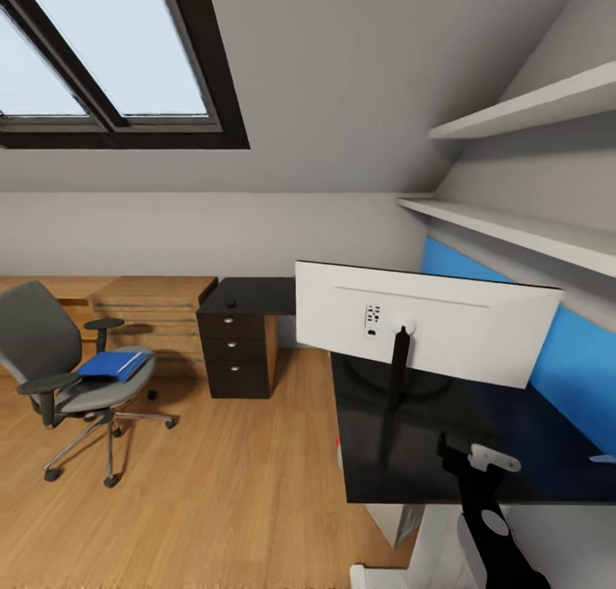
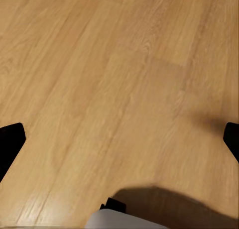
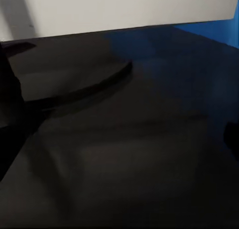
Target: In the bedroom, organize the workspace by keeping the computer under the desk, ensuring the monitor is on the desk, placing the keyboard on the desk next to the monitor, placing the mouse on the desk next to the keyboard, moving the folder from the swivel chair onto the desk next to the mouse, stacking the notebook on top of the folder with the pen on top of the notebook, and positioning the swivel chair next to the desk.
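Observation:
The monitor (image 1: 428, 324) stands on the glossy black desk (image 1: 513, 461), its white back toward me. My right gripper (image 1: 462, 456) hovers open just above the desk near the front edge. In the right wrist view the monitor's white back (image 3: 124, 10) and round base (image 3: 74, 79) lie ahead on the desk (image 3: 129, 164). At the left, the swivel chair (image 1: 38, 332) carries the blue folder (image 1: 111, 365) on its seat. The small black mouse (image 1: 230, 303) rests on top of the black drawer unit (image 1: 235, 350). My left gripper (image 2: 119, 139) is open over bare wooden floor. Keyboard, notebook and pen are out of view.
A light wooden chest of drawers (image 1: 154, 315) lines the back wall beside the drawer unit. Two white shelves (image 1: 530, 110) and a blue wall panel (image 1: 573, 367) flank the desk on the right. A pale boxy shape (image 1: 393, 521) shows under the desk edge; I cannot tell what it is.

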Available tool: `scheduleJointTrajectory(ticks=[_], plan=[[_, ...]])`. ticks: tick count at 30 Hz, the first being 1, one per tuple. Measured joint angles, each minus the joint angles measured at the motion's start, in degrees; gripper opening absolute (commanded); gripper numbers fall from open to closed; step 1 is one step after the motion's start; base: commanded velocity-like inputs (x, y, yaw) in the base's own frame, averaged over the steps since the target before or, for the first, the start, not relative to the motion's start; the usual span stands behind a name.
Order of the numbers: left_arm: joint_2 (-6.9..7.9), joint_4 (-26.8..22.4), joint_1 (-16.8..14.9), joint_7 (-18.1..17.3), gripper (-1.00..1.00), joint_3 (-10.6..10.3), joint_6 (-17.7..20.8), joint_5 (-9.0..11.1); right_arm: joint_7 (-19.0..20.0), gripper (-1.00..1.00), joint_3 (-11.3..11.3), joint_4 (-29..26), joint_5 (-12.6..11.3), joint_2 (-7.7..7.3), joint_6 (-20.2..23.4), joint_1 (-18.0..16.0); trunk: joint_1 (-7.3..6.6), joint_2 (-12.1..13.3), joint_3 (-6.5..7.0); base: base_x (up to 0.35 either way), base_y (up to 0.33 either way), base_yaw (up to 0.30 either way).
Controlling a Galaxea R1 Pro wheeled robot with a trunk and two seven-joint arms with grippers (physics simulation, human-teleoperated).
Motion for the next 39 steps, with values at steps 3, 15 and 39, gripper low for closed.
scheduleJointTrajectory(ticks=[3, 15, 39], plan=[[0.03, 0.0, 0.0, 0.0, 1.00, 0.0, 0.0, 0.0, -0.2, 1.00, 0.0, 0.0, 0.0, 0.14, 0.0, 0.0, 0.00, 0.0, -0.20, -0.013, 0.012, 0.177], [-0.09, 0.0, 0.0, -0.1, 1.00, -0.3, 0.0, -0.2, -0.3, 1.00, 0.0, 0.1, 0.0, 0.23, 0.0, 0.0, -0.01, 0.0, -1.06, -0.002, 0.002, 0.185], [-0.01, 0.0, 0.0, 0.1, 1.00, -0.2, 0.4, 0.0, -0.5, 1.00, 4.5, -2.1, 0.3, 2.61, 5.7, 0.0, -4.17, 7.6, 1.75, 0.000, 0.000, 0.058]])
